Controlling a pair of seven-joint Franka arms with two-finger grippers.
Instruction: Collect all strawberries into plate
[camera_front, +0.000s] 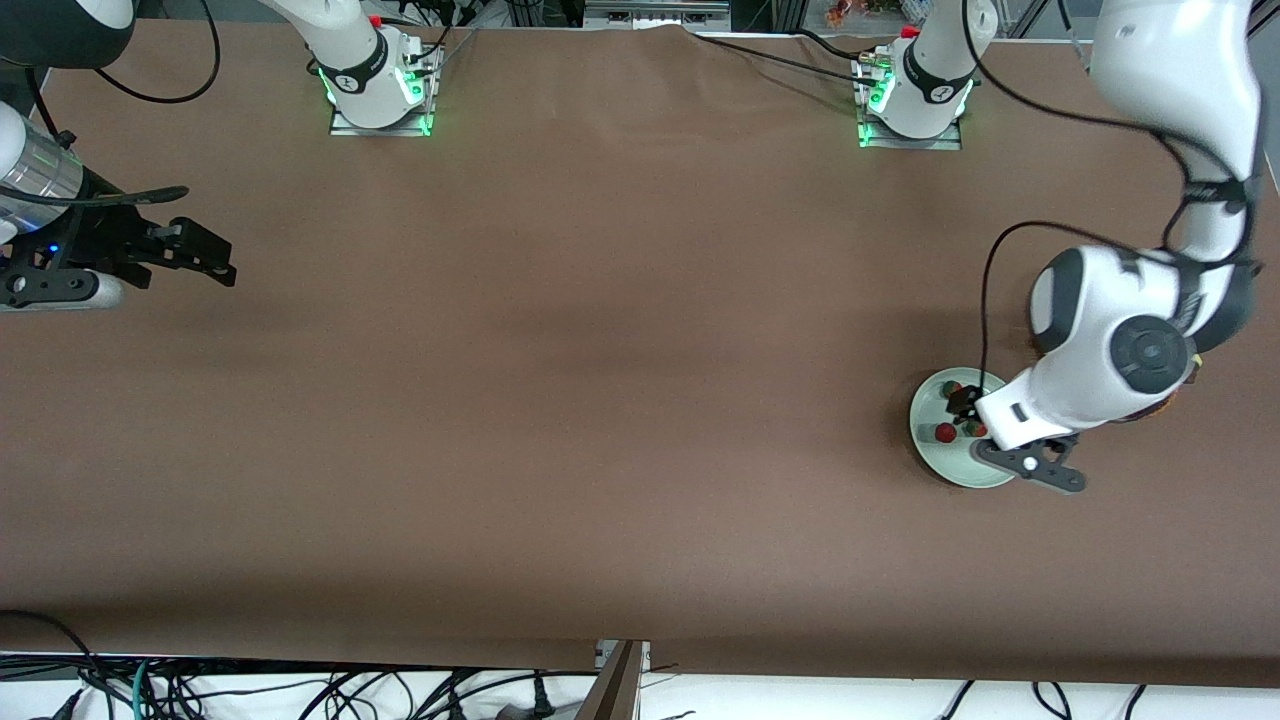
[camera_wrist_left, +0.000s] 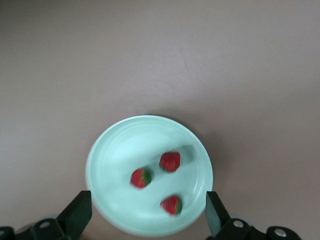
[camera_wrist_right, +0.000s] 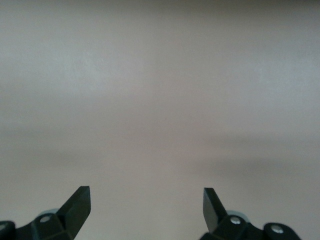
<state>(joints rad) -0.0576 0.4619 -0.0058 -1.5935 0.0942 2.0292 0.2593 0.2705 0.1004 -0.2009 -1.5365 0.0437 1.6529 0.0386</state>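
Mint-green plate (camera_wrist_left: 105, 150) at my left arm's end of the desk (camera_front: 600, 400) holds all three strawberries (camera_wrist_left: 170, 161). My left hand (camera_wrist_left: 149, 216) hovers over it, spread wide, empty. My right hand (camera_wrist_right: 146, 206) waits, also wide.

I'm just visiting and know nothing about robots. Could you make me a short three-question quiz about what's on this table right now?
1. How many strawberries lie in the plate?
2. True or false: the left gripper is carrying a strawberry.
3. Which gripper is over the plate? A) left B) right C) neither

Key:
1. Three, all lying apart from one another.
2. False: its jaws are open and empty.
3. A. The right gripper waits, jaws open, over bare table at the right arm's end.
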